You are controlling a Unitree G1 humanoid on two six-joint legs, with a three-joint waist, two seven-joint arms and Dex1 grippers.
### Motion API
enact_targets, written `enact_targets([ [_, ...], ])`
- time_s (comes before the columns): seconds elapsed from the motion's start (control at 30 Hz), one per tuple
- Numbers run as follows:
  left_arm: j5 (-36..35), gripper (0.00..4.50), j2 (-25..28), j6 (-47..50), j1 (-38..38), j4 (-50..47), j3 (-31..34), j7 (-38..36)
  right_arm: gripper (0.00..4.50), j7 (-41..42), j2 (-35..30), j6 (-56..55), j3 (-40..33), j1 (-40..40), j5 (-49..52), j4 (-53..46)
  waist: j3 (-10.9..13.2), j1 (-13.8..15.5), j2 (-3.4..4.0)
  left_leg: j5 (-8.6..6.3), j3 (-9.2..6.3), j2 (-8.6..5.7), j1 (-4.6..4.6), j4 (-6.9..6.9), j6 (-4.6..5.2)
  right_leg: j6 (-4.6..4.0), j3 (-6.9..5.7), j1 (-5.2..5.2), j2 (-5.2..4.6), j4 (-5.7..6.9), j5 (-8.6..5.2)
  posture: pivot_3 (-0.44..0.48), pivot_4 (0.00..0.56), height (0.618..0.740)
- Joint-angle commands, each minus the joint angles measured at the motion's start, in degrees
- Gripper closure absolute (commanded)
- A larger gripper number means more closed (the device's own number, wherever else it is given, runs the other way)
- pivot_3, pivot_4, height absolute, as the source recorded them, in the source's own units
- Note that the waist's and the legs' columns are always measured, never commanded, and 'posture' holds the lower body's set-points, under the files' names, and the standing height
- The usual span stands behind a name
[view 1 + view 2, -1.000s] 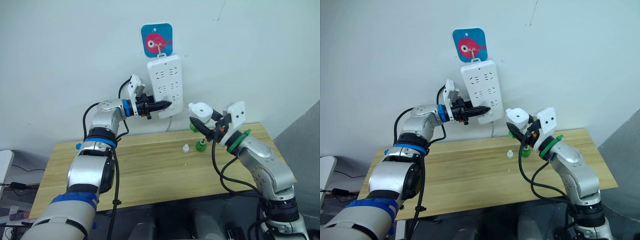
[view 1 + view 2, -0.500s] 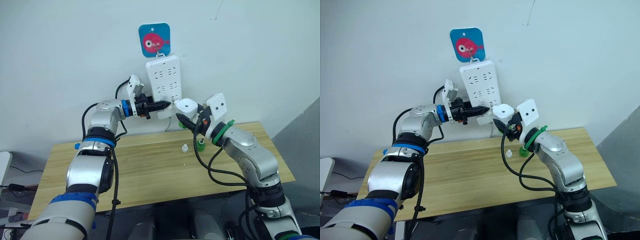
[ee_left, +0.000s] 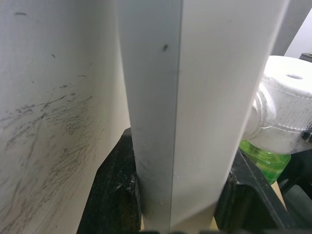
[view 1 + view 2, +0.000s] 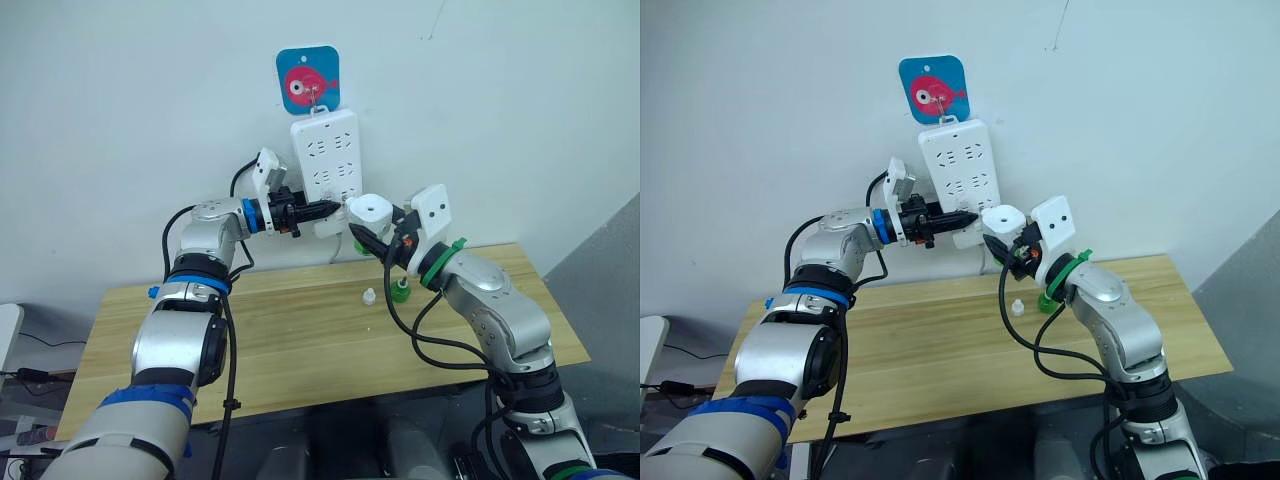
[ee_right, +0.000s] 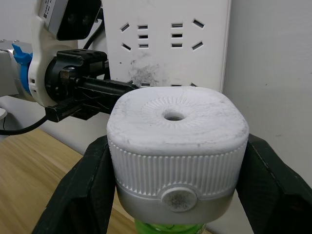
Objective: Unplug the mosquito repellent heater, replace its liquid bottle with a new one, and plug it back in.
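The mosquito repellent heater (image 4: pixel 370 209) is a small white unit with a centre hole, and a green liquid bottle (image 3: pixel 264 161) hangs under it. My right gripper (image 4: pixel 375 232) is shut on it, one black finger (image 5: pixel 80 195) on each side, holding it in the air beside the lower right end of the white power strip (image 4: pixel 325 160) on the wall. My left gripper (image 4: pixel 333 209) is shut on the strip's lower edge, its fingers (image 3: pixel 114 195) on both faces. I cannot tell whether the heater touches the strip.
Another green bottle (image 4: pixel 401 291) and a small white cap (image 4: pixel 369 296) stand on the wooden table (image 4: pixel 280 340) below the right gripper. The strip hangs from a blue fish hook (image 4: pixel 308 80), and its cable runs down behind the table.
My right gripper has carried the heater to the left, from above the table's bottle to the strip's lower end. The left gripper has stayed on the strip.
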Motion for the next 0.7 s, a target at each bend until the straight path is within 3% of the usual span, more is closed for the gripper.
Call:
enact_targets([
  [0.03, -0.7, 3.15, 0.1, -0.6, -1.1, -2.6, 0.7, -0.8, 1.52, 0.3, 0.0, -2.1, -1.2, -1.7, 0.2, -2.4, 0.0, 0.0, 0.00, 0.00, 0.00, 0.00, 0.00, 0.00, 0.00, 0.00, 0.00, 0.00, 0.00, 0.00, 0.00, -0.107, 0.161, 0.740],
  [0.7, -1.9, 3.15, -1.1, 0.7, -0.3, -5.5, 1.2, 0.8, 1.52, -4.0, 3.3, -1.6, 2.4, -3.8, -5.9, 0.2, 0.0, 0.0, 0.02, 0.00, 0.01, 0.00, -0.03, 0.00, 0.00, 0.00, 0.02, -0.05, 0.00, 0.02, 0.00, -0.100, 0.168, 0.740],
])
